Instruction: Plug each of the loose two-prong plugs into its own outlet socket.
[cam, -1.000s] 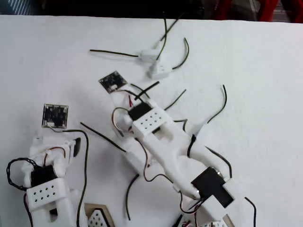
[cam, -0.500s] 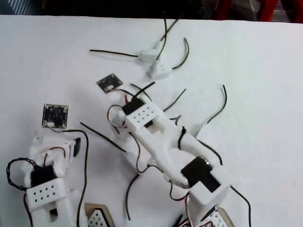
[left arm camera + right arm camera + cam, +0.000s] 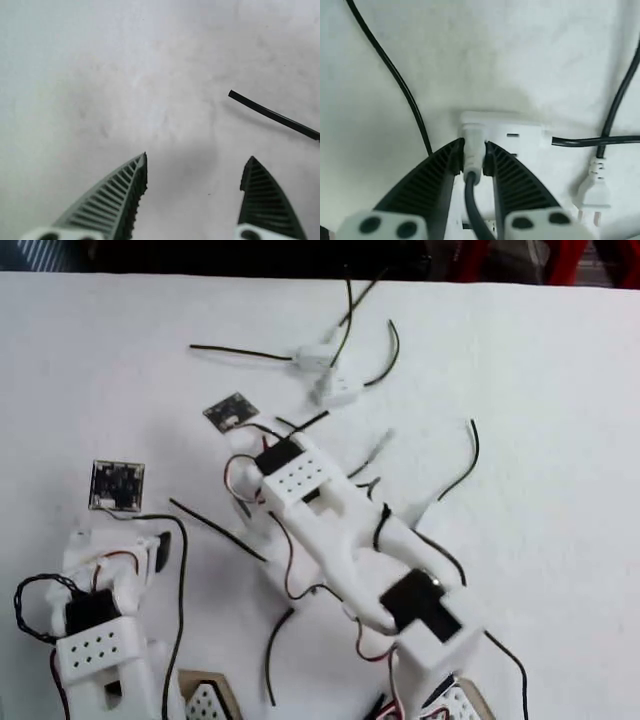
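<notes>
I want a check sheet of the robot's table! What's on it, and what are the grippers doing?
Surface: white table, no stains seen.
Job's things: plug held against the outlet; whether it is fully in, cannot tell. A spare plug lies beside it.
On the robot's arms: one dark square, a second square.
Grippers: right gripper shut on the plug; left gripper open over bare table.
Cables: loose black cables scattered over the table.
Surroundings: dark strip with red shapes behind the table.
</notes>
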Tool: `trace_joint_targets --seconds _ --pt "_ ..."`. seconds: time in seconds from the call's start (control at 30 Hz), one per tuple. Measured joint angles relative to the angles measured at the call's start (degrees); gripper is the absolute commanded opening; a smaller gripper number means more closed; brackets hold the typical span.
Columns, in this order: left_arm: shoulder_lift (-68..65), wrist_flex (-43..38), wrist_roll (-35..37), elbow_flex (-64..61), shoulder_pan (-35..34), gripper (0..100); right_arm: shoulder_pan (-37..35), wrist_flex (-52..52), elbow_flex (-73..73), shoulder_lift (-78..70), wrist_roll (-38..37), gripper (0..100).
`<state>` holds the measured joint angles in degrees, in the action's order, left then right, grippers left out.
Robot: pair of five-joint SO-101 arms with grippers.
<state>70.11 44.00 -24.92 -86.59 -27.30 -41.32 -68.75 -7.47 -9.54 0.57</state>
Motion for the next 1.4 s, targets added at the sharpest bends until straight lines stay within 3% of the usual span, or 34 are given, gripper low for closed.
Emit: trace_joint_targets --seconds 0.4,0.8,0.9,1.0,1.4 --pt "0.0 0.0 0.0 0.0 0.0 30 6.86 -1.32 8.35 10.81 -6.95 1.6" --pt "0.0 0.0 0.0 0.0 0.0 30 19.34 20.92 8.35 -1.23 -9.58 2.2" --pt "0.0 0.0 0.0 0.0 0.0 30 21.01 21.45 8.53 -5.1 -9.58 10.3" --pt "0.0 0.0 0.0 0.0 0.0 30 21.71 18.11 12.92 -7.21 -9.58 18.0" --pt "0.0 0.0 0.0 0.0 0.0 30 21.89 -18.73 29.01 -6.15 -9.67 10.4"
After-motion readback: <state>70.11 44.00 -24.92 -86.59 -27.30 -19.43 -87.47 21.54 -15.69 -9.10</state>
